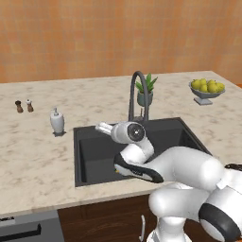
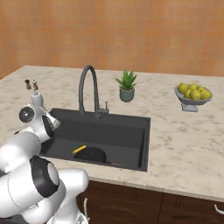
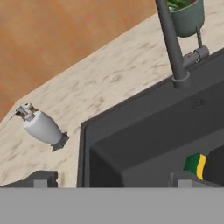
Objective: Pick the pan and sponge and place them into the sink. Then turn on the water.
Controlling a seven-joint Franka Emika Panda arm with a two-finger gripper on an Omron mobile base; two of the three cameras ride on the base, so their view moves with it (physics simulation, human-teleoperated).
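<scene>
In the left base view, the white arm bends over the dark sink (image 1: 90, 146) at centre frame, with the faucet (image 1: 137, 94) rising behind it. The soap dispenser (image 1: 57, 121) stands on the counter (image 1: 38, 156) at left, and the fruit bowl (image 1: 206, 90) at upper right.

In the right base view, the black pan (image 2: 90, 154) lies on the sink's floor, lower centre of the frame. The sponge (image 2: 79, 149) rests against the pan's upper left edge, showing its yellow side.

In the hand view, the pincer (image 3: 109, 180) stands wide apart at the bottom edge, holding and touching nothing. One fingertip (image 3: 41, 179) sits at lower left. The sponge's green and yellow end shows at lower right, inside the basin beside the pan's dark edge.
</scene>
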